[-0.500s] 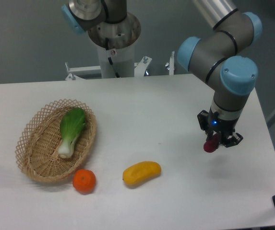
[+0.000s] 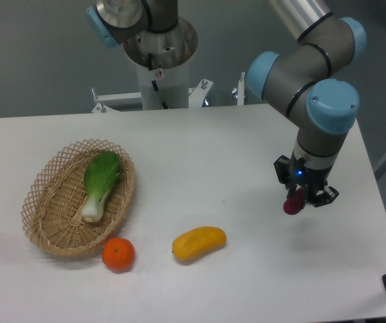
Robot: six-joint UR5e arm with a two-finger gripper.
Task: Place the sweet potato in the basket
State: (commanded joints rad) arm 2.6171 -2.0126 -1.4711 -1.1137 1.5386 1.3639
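The small reddish-purple sweet potato (image 2: 292, 202) is pinched in my claw (image 2: 300, 200), and my fingers are closed on it. It hangs just under me, up off the white table (image 2: 246, 148), and only its dark red end shows. Far off to my side sits the big tan woven basket (image 2: 44, 222), with a green and white leafy vegetable (image 2: 100, 183) already lying inside. Between me and the basket rests a yellow-orange long fruit (image 2: 199, 243), and a round orange tangerine (image 2: 118, 254) touches the basket's rim. I think the potato could slip, because I only grip one end. If I travel too low, I might bump the yellow fruit.
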